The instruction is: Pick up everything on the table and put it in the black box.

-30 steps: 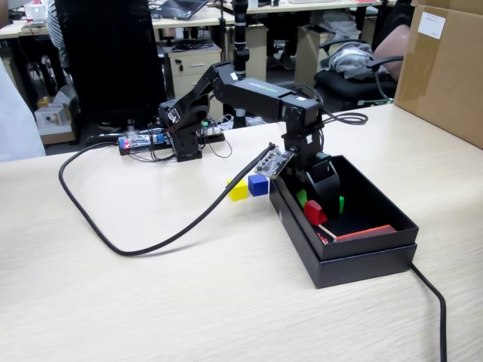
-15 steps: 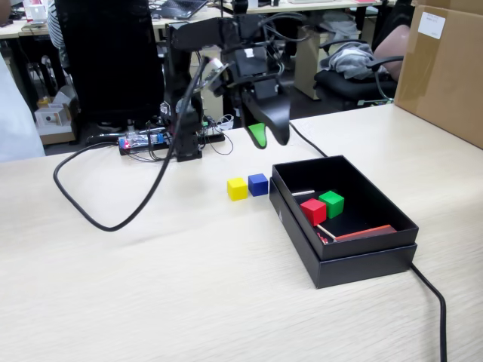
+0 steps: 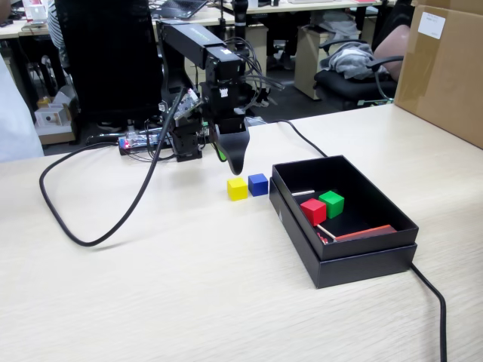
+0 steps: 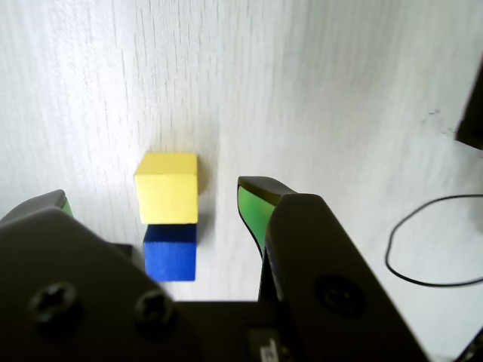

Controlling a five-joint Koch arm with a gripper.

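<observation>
Since half a second ago the gripper point(image 3: 232, 162) has swung down and toward the left of the fixed view, and now hangs just above the yellow cube point(image 3: 237, 188), jaws spread with nothing between them; the wrist view shows the green-lined tips either side of it point(image 4: 151, 204). Yellow sits on the table point(image 3: 189, 286) touching the blue cube point(image 3: 258, 184), which lies just beside the box point(image 3: 355, 260); red point(image 3: 313, 211) and green point(image 3: 331, 203) cubes are already inside. Yellow looks light, rigid and smooth, so I judge a grip across its two free faces best. Blue blocks one side, while the box wall crowds only blue; elsewhere the table lies open, bar the cable point(image 3: 83, 226).
</observation>
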